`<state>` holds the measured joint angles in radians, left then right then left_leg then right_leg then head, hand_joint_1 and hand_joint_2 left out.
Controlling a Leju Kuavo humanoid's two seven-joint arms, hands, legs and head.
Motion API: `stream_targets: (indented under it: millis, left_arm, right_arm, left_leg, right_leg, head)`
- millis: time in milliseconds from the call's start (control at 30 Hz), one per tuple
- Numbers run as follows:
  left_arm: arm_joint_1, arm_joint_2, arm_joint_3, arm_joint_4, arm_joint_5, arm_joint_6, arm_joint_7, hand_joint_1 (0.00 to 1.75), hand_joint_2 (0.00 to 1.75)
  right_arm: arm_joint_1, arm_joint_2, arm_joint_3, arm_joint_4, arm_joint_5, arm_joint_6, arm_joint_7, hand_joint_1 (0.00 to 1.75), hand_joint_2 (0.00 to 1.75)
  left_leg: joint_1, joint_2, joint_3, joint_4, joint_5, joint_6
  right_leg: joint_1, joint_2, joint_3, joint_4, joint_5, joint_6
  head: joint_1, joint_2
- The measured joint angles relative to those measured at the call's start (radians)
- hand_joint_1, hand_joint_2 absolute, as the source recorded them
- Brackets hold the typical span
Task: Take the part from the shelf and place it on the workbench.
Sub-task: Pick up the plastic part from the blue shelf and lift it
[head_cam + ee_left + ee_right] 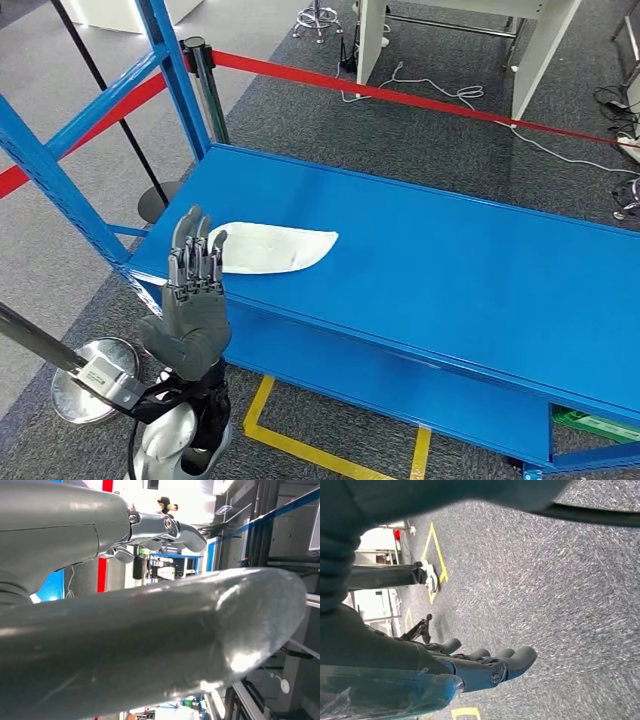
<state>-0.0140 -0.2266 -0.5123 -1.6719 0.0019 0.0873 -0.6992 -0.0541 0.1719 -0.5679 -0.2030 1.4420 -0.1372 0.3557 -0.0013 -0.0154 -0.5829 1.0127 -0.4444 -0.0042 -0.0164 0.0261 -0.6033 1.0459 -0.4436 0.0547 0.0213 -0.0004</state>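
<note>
Where shelf point(453, 260) ends, red barrier tape point(392, 95)

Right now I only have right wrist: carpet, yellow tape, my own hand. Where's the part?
Observer: Head view has it. The white part lies flat on the blue shelf, toward the shelf's left end.
Operator: Left hand?
Observer: The left hand is raised at the shelf's front edge, fingers pointing up beside the part's left end. It holds nothing, and I can't tell whether it touches the part.
Operator: What's behind the shelf?
Observer: A red belt is stretched across the floor behind it, from a post at the shelf's back left corner.
</note>
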Motion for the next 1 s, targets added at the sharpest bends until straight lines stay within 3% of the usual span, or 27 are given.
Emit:
stream_targets:
  millis: [200,633,1000]
  left_arm:
    - [0.0,0.0,-0.001,0.0,0.0,-0.001,0.0,0.0,0.0]
    - [-0.001,0.0,-0.001,0.004,0.002,-0.019,0.026,0.0,0.0]
    - [-0.048,0.022,0.004,0.045,-0.267,0.12,0.161,0.0,0.0]
  right_arm:
    - [0.002,0.0,-0.001,-0.001,-0.006,-0.001,0.005,0.0,1.75]
    - [0.004,0.0,-0.006,-0.001,-0.013,0.001,-0.001,0.0,1.75]
    - [0.004,0.005,-0.033,-0.001,-0.015,-0.012,0.003,0.0,1.75]
  left_leg:
    - [0.007,0.0,0.0,-0.003,0.002,-0.015]
    - [0.006,0.0,0.0,-0.003,0.002,-0.016]
    - [0.006,0.0,0.0,-0.003,0.002,-0.016]
  right_leg:
    - [0.007,0.0,0.0,0.0,0.0,-0.008]
    - [0.006,-0.001,0.001,-0.001,0.002,-0.009]
    - [0.006,-0.001,0.0,-0.001,0.002,-0.009]
  head:
    - [0.001,0.0]
    - [0.001,0.0]
    - [0.001,0.0]
